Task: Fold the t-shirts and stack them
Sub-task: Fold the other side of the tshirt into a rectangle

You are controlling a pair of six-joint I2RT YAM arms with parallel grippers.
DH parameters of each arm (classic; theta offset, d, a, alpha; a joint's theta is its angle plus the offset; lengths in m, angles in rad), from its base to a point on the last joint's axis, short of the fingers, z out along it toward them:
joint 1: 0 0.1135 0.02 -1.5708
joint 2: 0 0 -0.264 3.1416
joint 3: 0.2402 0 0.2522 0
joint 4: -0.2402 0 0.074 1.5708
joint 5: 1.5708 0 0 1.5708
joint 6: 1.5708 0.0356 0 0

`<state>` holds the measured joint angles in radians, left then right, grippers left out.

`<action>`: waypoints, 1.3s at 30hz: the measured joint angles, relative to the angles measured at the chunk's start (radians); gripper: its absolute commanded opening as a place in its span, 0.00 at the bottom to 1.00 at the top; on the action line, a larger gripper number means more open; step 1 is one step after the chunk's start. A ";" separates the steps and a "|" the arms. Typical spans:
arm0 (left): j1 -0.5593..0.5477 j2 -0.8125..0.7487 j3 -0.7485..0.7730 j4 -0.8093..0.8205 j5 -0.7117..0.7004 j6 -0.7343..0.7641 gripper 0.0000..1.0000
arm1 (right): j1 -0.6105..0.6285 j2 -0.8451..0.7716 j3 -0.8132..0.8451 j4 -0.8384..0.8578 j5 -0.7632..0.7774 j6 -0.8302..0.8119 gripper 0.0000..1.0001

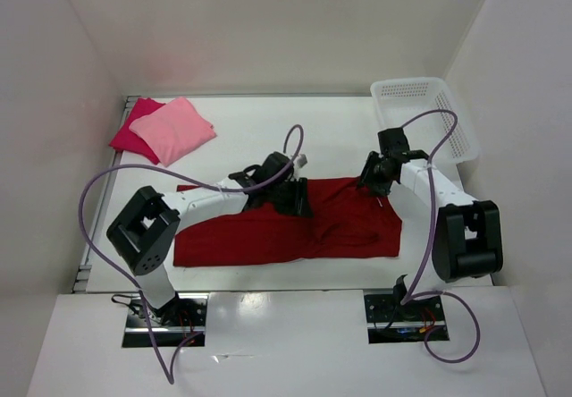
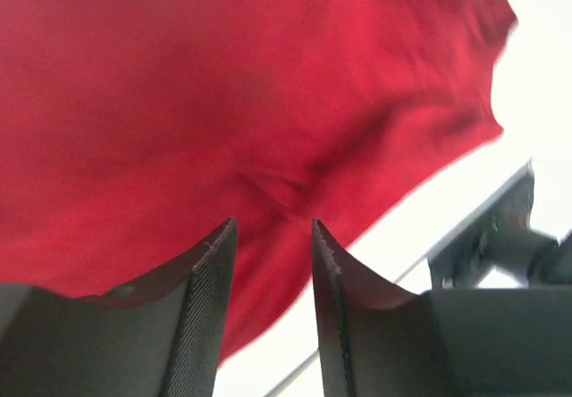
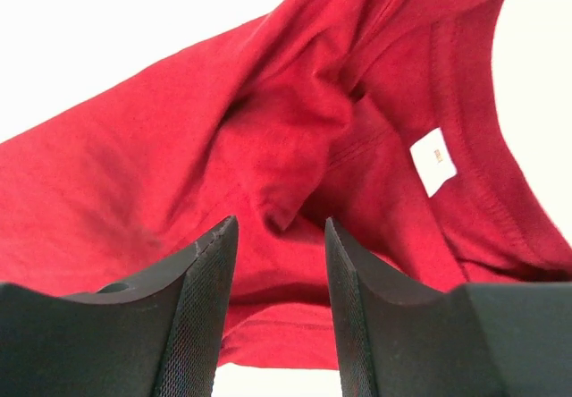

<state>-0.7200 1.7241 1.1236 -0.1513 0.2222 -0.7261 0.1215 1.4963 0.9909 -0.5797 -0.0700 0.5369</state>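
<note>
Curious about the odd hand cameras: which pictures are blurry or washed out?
Top external view: evenly lit and sharp, soft shadows only. Left wrist view: the dark red t-shirt is smeared and soft, the table glares white. Right wrist view: crisper, seams and the white neck label clear, background blown out.

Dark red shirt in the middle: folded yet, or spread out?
Partly folded: the dark red shirt lies as a long wrinkled band across the table.

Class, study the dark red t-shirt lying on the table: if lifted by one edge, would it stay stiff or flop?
Probably floppy: the dark red t-shirt rumples into soft folds near its collar. Pushed, it would likely bunch rather than slide, being cloth lying flat.
</note>
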 measured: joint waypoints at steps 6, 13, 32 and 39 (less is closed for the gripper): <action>-0.076 0.001 0.000 -0.020 0.067 -0.010 0.60 | -0.006 0.088 0.026 0.024 0.006 -0.003 0.44; -0.075 0.008 0.000 -0.024 0.110 -0.072 0.66 | -0.006 0.112 0.037 0.043 -0.018 -0.003 0.39; -0.077 0.126 0.000 0.000 0.166 -0.238 0.73 | -0.006 0.145 0.048 0.071 -0.035 0.005 0.34; -0.077 0.118 -0.019 0.039 0.134 -0.322 0.62 | -0.006 0.143 0.051 0.072 -0.050 0.005 0.34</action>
<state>-0.7975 1.8423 1.1046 -0.1120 0.3557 -1.0485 0.1150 1.6390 1.0416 -0.5076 -0.1204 0.5415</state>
